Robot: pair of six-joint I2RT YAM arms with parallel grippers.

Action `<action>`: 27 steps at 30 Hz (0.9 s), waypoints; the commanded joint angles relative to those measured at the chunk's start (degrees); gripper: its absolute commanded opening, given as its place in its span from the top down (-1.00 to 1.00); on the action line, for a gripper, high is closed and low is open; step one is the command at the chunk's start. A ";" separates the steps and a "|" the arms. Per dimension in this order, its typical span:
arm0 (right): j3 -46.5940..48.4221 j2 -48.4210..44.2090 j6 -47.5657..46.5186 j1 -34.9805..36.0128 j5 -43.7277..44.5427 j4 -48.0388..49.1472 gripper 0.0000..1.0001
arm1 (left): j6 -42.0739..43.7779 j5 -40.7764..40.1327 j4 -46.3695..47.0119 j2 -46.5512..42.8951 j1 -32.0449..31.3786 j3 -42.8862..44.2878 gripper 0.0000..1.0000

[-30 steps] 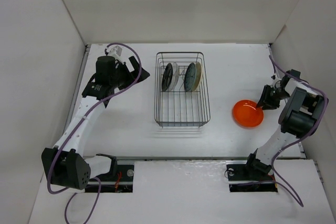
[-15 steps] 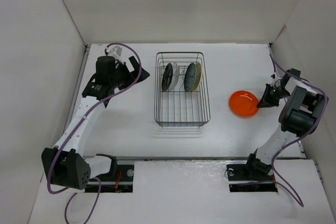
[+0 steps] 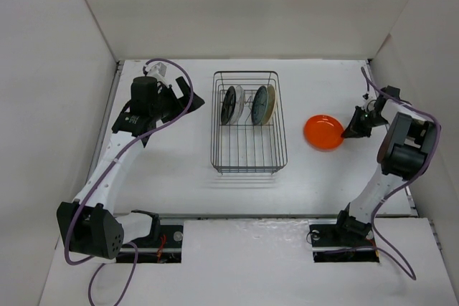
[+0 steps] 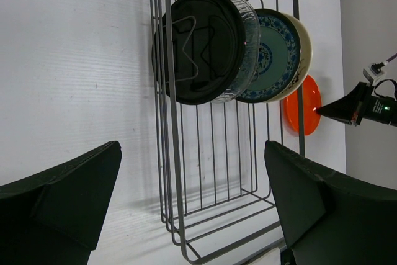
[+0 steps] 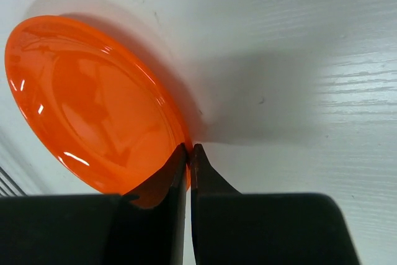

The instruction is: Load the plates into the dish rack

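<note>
Progress since a second ago: the bright orange round plate [image 3: 323, 132], pinched at its rim by the right pincer [image 5: 189, 153], has travelled left over the white desk [image 3: 172, 170] toward the black wire dish rack [image 3: 248, 168] — last one outstanding, since four other plates [image 4: 198, 44] already stand on edge inside. Left pincer [image 4: 192, 147] hangs spread and empty beside the rack. No readable writing anywhere.

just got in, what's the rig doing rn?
The right gripper is pinched shut on the rim of the orange plate, holding it to the right of the dish rack. Four other plates stand upright in the rack. The left gripper is open, left of the rack, holding nothing.
</note>
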 commanded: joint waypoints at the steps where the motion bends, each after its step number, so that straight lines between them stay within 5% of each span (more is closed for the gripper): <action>1: 1.57 -1.97 7.61 -0.88 -1.47 6.75 1.00 | 0.84 0.09 1.18 0.15 0.15 0.60 -1.00; 13: -3.18 -17.88 26.07 -1.41 9.94 21.35 1.00 | 0.84 0.09 1.18 0.15 0.15 0.60 -1.00; 27: -1.16 -37.39 31.79 15.72 39.30 15.83 1.00 | 0.31 -3.25 0.66 0.15 0.15 0.60 -1.00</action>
